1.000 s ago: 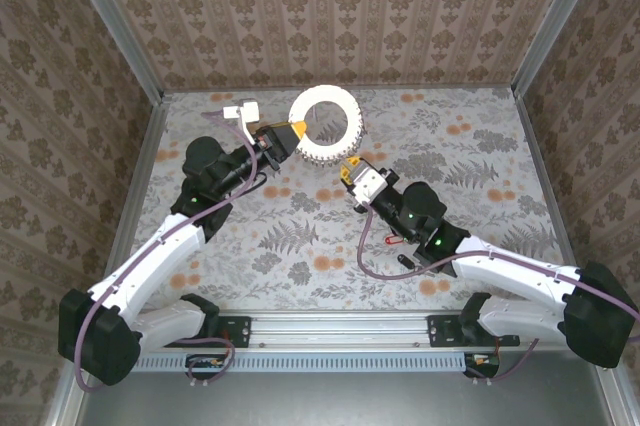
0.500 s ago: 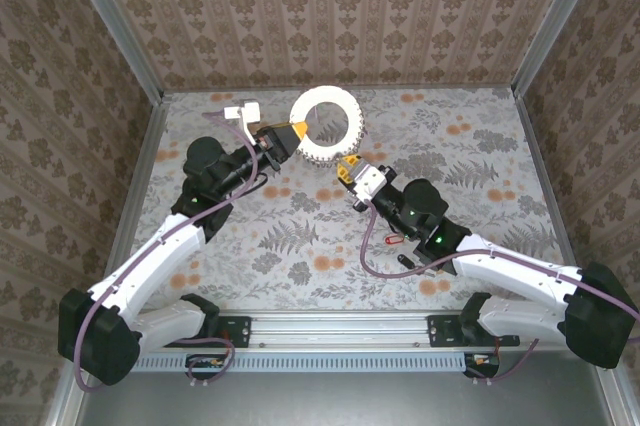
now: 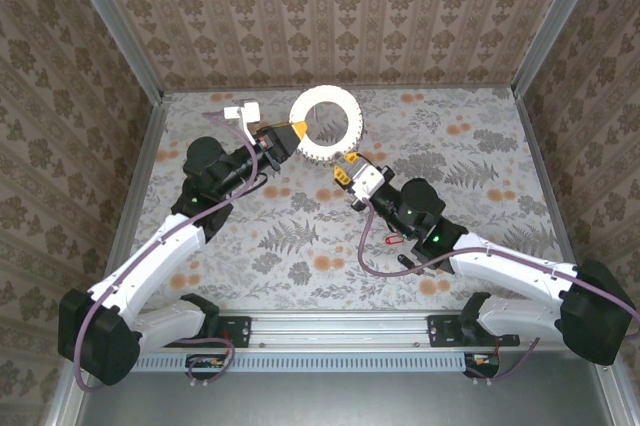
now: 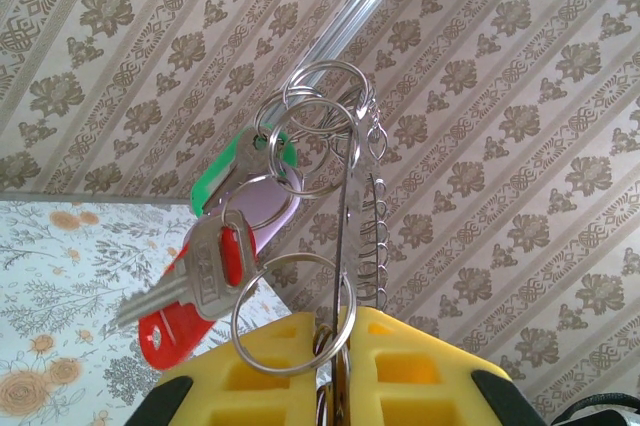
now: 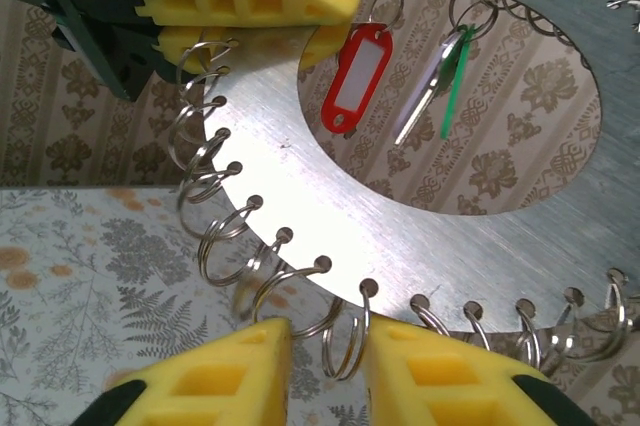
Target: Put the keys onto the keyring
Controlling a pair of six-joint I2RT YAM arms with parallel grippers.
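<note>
**Right gripper closes in on the keyring's lower rim and spreads its jaws**

Over the last second the right gripper (image 3: 345,168) moves up and to the left across the table (image 3: 480,136), away from the near edge, until it sits just under the keyring (image 3: 325,126). Its jaws also part a little as it arrives. I read this as the approach ending and a fresh grip on the rim being set up, not yet taken.

From the right wrist, the right gripper (image 5: 325,331) has its 2 yellow fingers apart, with the keyring's (image 5: 330,216) grey plate just above them. One of the small wire loops (image 5: 345,341) on the rim hangs in the gap, and nothing is pinched.

The left gripper (image 3: 297,129) does not move. It holds the keyring upright by its left edge, jaws clamped together on the rim, as its own camera shows (image 4: 335,331).

Some keys (image 4: 215,266) already hang on the ring, a green-headed one, a silver one and a red tag (image 5: 355,76) among them.

On the table beside the right arm lie a red piece (image 3: 392,239) and a dark piece (image 3: 405,262), probably keys left to mount.
</note>
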